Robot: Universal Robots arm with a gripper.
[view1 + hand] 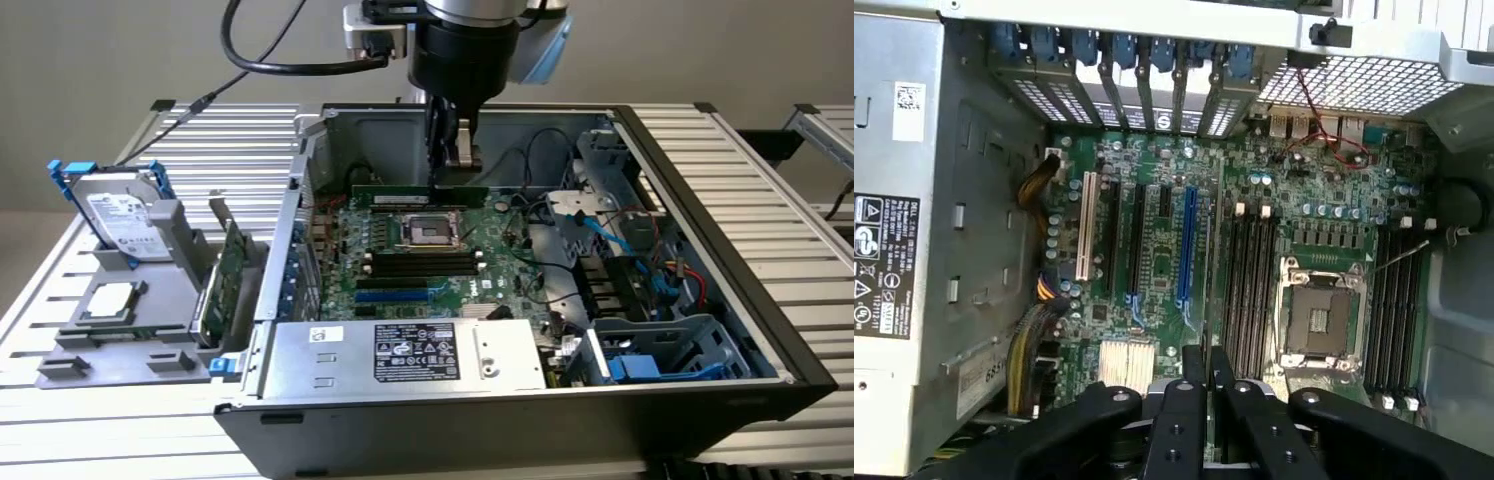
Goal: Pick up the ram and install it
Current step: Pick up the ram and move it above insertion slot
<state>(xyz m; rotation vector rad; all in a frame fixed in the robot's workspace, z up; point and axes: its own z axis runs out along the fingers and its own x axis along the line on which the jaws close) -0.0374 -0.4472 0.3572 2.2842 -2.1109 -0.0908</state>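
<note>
The black two-fingered tool (451, 166) (1207, 362) is clenching the top edge of the long, thin green ram stick (400, 190) (1207, 290), holding it on edge inside the open black computer case (534, 440). The stick is hanging level over the green motherboard (497, 268), just on the near side of the square silver processor socket (434, 231). Whether it is touching the black memory slots there, I cannot tell. A silver hard drive with blue rails (118, 212) is standing over the slatted metal counter (747, 170) at the exterior view's left.
</note>
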